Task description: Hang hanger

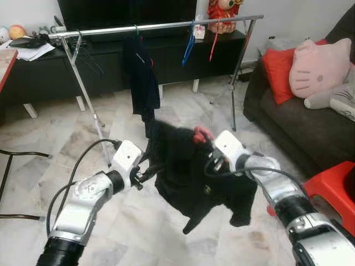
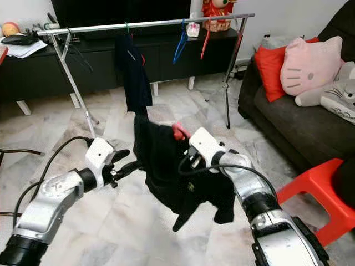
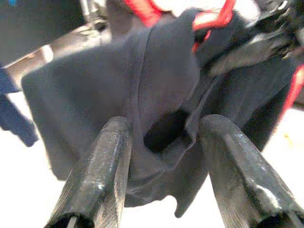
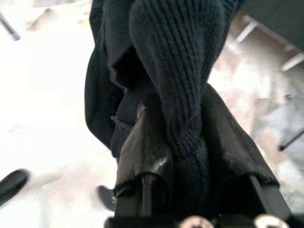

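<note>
The right claw (image 4: 185, 156) squeezes the black top (image 1: 188, 166). Its red hanger (image 3: 209, 19) peeks out by the right claw.

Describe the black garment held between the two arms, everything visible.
The black garment is dark, soft cloth with a ribbed knit band visible in the right wrist view. It hangs limp and crumpled above the marble floor, its lower edge trailing in uneven flaps. A red hanger pokes out at its top. The right pincer is shut on a bunched fold near the top. The left pincer is open at the garment's left edge. It hangs in front of the metal clothes rail, below it.
</note>
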